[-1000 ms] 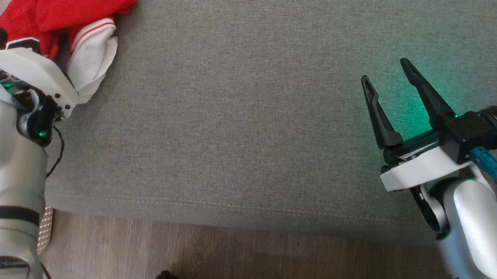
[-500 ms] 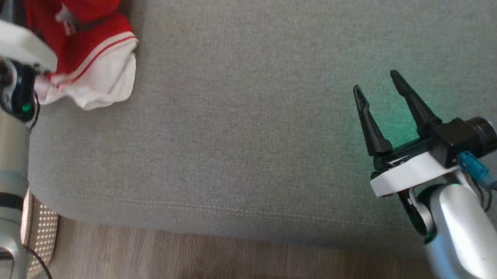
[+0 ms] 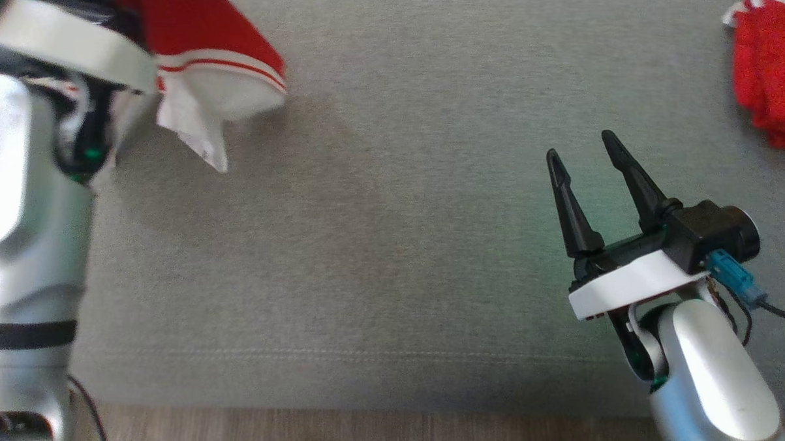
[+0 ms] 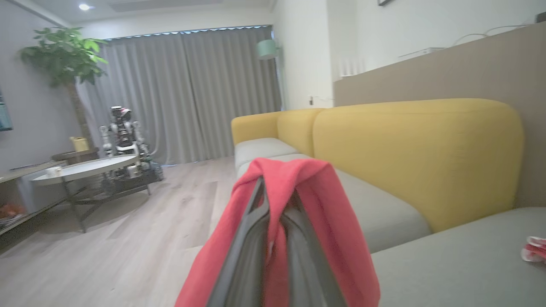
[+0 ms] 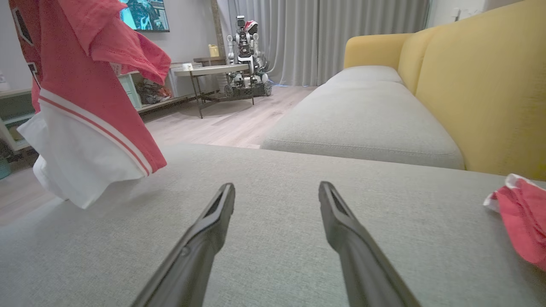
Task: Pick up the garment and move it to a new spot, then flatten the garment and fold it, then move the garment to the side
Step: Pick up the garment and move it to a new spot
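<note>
The garment (image 3: 211, 63) is red with a white, red-striped hem. It hangs above the grey sofa seat (image 3: 393, 246) at the upper left of the head view, beside my left wrist housing (image 3: 66, 42). In the left wrist view my left gripper (image 4: 275, 204) is shut on the garment (image 4: 315, 213), whose red cloth drapes over both fingers and hides their tips. In the right wrist view the garment (image 5: 85, 106) dangles at the left, just above the seat. My right gripper (image 3: 580, 144) hovers open over the seat at the right, nothing between its fingers (image 5: 213, 221).
A second red and white cloth (image 3: 769, 77) lies on the seat at the far right. A yellow backrest (image 4: 418, 153) borders the sofa. Wooden floor (image 3: 308, 432) runs along the seat's front edge. A round low table (image 4: 85, 166) and another robot (image 4: 121, 132) stand across the room.
My left gripper closed on the garment and lifted it off the seat; it now hangs instead of lying crumpled. The head camera has shifted, bringing the second cloth into view. The right gripper stayed open.
</note>
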